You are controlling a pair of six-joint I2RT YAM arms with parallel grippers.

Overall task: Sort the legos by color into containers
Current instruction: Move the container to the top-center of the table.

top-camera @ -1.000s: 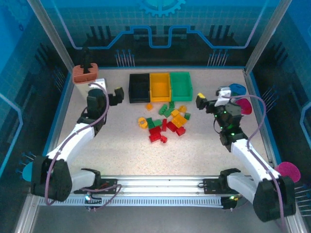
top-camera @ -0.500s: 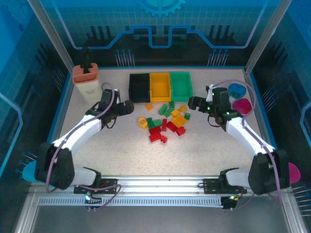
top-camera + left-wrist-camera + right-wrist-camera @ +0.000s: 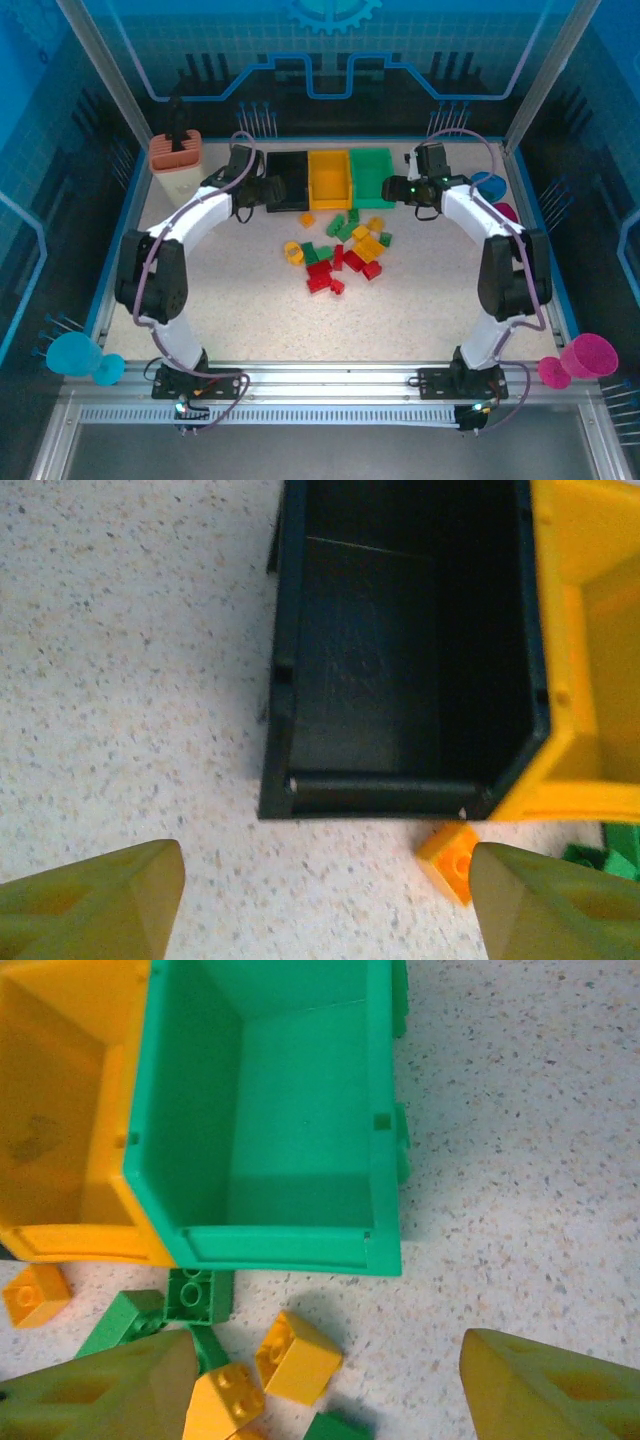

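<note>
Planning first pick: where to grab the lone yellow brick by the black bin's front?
Likely from above, pinching its flat sides: the brick lies with its hollow underside showing, apart from the pile, skewed to the bin, so align the jaws to it.

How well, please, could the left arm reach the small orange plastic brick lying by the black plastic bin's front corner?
Probably yes: the left gripper hangs open just before the black bin, and the orange brick lies uncovered on the table beside one finger.

Bins [image 3: 330, 178]: we see three side by side, touching, toward the table's [image 3: 240, 290] far edge.
Legos [image 3: 340, 255]: we find them scattered just before the bins.
Box [image 3: 178, 165]: left of the bins, apart.
</note>
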